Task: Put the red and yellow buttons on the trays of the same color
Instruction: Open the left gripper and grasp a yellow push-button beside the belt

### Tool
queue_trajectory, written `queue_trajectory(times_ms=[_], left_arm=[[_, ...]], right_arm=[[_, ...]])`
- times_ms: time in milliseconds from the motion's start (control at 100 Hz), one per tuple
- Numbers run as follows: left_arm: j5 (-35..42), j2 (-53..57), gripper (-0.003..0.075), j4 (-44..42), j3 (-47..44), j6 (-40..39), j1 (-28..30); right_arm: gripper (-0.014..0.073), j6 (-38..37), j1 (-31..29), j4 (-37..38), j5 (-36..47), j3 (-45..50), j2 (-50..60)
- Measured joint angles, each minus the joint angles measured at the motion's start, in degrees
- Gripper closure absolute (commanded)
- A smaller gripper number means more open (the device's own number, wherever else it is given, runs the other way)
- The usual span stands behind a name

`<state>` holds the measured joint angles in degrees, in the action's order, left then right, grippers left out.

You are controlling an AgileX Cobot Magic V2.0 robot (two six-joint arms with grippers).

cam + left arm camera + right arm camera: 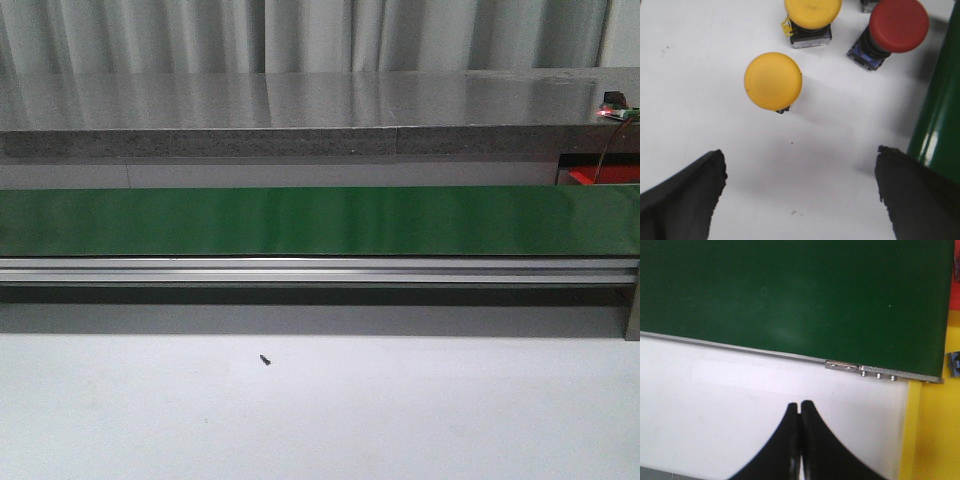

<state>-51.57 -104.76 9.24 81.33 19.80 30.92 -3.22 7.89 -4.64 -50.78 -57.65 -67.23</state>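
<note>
In the left wrist view a yellow button point(773, 81) stands on the white table, a second yellow button point(812, 15) beyond it and a red button point(896, 27) beside the green belt point(940, 120). My left gripper point(800, 185) hangs open above bare table, short of the nearest yellow button, nothing between its fingers. In the right wrist view my right gripper point(800, 407) is shut on nothing over white table near the green belt point(790, 295). A yellow tray point(935, 435) shows at the edge, a sliver of red tray point(956, 300) past it. Neither gripper appears in the front view.
The green conveyor belt point(320, 220) runs across the front view on an aluminium rail point(320, 270), with a grey ledge point(300, 110) behind. A small dark screw point(266, 360) lies on the white table. A red part point(600, 176) shows at far right. A dark blue object point(955, 362) sits on the yellow tray.
</note>
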Motion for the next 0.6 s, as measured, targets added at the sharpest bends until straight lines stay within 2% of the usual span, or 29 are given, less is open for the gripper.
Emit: queue_trajectory(times_ms=[600], left_arm=[[9.6,-7.5,0.0120,-1.4,0.1,1.0,0.2]], right_arm=[[0.0700,0.0,0.0,0.0,0.0,0.0,0.0]])
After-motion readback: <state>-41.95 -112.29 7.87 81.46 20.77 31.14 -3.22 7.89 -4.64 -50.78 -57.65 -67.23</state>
